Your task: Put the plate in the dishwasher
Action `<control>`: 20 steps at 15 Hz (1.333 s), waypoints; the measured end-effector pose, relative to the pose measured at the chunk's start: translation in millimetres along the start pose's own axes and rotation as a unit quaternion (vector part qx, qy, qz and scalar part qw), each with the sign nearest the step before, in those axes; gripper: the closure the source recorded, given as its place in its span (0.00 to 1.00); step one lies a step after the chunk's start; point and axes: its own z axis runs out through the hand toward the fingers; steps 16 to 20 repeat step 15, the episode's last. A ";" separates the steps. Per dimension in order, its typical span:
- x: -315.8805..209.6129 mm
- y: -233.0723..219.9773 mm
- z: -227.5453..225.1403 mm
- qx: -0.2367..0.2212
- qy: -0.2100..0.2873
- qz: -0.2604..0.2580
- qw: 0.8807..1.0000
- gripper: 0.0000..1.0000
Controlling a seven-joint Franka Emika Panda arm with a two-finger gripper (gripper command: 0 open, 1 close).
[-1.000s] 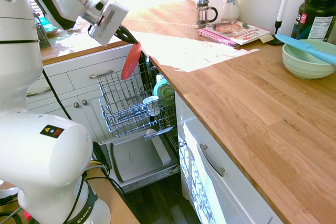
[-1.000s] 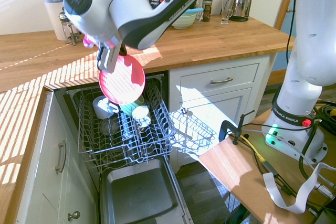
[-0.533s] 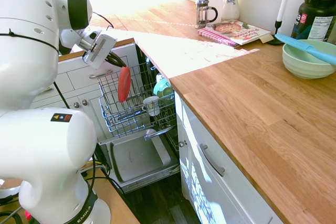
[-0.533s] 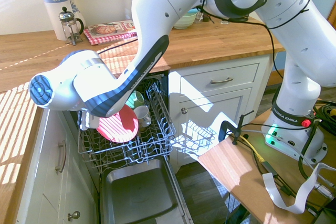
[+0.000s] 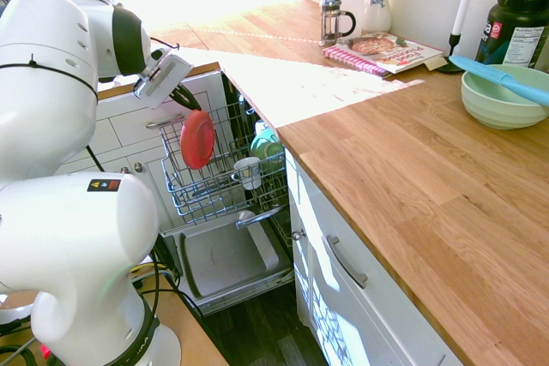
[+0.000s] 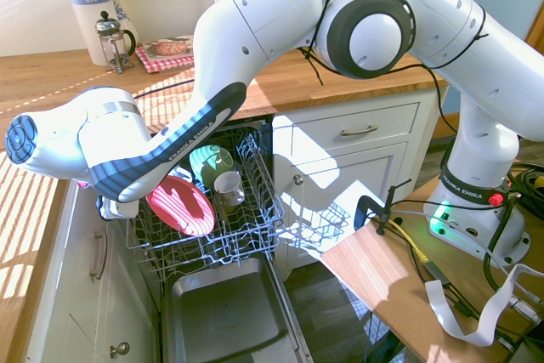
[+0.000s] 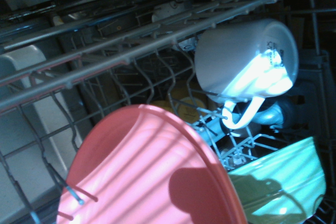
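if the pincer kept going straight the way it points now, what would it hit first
Probably the wire rack, with the coral-pink plate it grips reaching it before the pincer does; the exact depth is unclear.

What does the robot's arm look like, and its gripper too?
The arm is shiny white with rounded, tube-like parts. It has dark grey rings at the joints, a dark stripe with light "FRANKA EMIKA" letters, and thin black cables. The gripper has a boxy white body and long, dark fingers.
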 end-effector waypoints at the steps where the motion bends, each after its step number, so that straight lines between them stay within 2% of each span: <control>1: -1.4 -4.0 4.3 -0.001 -0.007 -0.002 1.000 0.00; 5: -0.3 -7.9 0.5 0.005 -0.035 -0.005 0.999 0.00; 11: -14.2 -2.1 -29.9 0.024 -0.135 -0.051 0.989 0.00; 15: 20.0 23.1 -37.7 0.040 -0.147 -0.037 0.988 0.00; 20: 20.0 23.1 -37.7 0.040 -0.147 -0.037 0.988 0.00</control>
